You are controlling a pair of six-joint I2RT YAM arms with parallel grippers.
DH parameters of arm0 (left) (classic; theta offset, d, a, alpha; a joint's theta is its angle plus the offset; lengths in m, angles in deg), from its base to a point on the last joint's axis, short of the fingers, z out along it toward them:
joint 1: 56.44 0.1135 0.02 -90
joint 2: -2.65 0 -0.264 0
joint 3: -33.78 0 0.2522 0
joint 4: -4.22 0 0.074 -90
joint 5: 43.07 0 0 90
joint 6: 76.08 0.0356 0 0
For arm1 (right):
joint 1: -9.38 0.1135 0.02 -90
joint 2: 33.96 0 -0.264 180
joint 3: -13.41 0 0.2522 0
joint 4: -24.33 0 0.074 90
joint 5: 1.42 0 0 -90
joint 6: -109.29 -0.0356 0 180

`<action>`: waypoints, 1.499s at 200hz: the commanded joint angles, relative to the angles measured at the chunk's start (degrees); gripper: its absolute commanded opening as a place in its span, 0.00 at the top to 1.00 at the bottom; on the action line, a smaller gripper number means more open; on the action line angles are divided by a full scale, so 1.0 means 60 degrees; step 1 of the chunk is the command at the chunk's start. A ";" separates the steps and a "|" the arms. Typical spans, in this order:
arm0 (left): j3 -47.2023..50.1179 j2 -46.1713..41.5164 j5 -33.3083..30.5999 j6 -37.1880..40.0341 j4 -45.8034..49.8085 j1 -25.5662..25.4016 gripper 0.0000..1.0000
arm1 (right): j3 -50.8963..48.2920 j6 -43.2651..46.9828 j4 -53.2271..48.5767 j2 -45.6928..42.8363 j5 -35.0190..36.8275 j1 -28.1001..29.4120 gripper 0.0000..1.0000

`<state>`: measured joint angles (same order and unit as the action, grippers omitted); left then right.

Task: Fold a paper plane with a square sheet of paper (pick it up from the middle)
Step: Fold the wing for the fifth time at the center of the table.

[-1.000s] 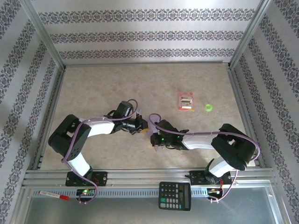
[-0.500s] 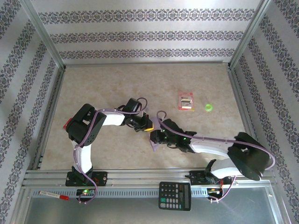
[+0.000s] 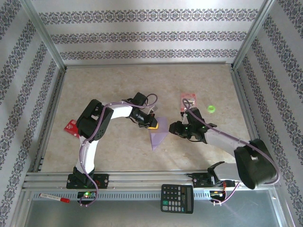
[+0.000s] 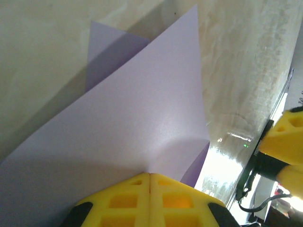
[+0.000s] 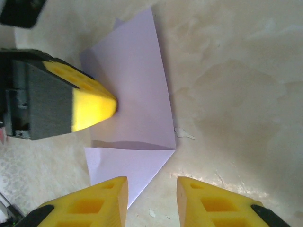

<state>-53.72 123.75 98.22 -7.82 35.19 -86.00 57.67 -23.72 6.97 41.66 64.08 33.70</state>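
The left gripper is seen first. Its two yellow fingers are pressed together, and the sheet of paper is pressed down under them near its left edge.

The paper is found next, in the middle of the table, between the two arms. It is partly folded into a pointed shape. Its long side is laid from the far end of the table toward the near end, and one sharp corner is turned toward the near edge.

The right gripper is seen last, just beside the paper on its right. Its fingers are apart and nothing is held in them. From its own camera, a pointed flap of the paper is seen right in front of the gap.

The paper is already held down by the left arm, so the next fold could likely be pressed by the right one, and a short reach to the left would be needed.
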 commanded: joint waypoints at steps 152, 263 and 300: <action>-0.0133 0.0447 0.0224 0.0986 0.0808 0.0151 0.98 | 0.0221 -0.0724 0.1779 0.2175 -0.0929 -0.0069 0.69; -0.0147 0.0458 0.0087 0.1026 0.0849 0.0152 0.98 | -0.0162 -0.1862 0.3246 0.2218 -0.0955 -0.0229 0.77; -0.0155 0.0242 0.0030 0.0780 0.0743 0.0137 0.93 | -0.0455 -0.2021 0.3322 0.2028 -0.0722 -0.0132 0.93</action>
<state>-54.81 124.80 100.51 -3.71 36.99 -85.56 56.82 -35.06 25.83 54.82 58.25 32.74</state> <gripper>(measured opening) 0.049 0.108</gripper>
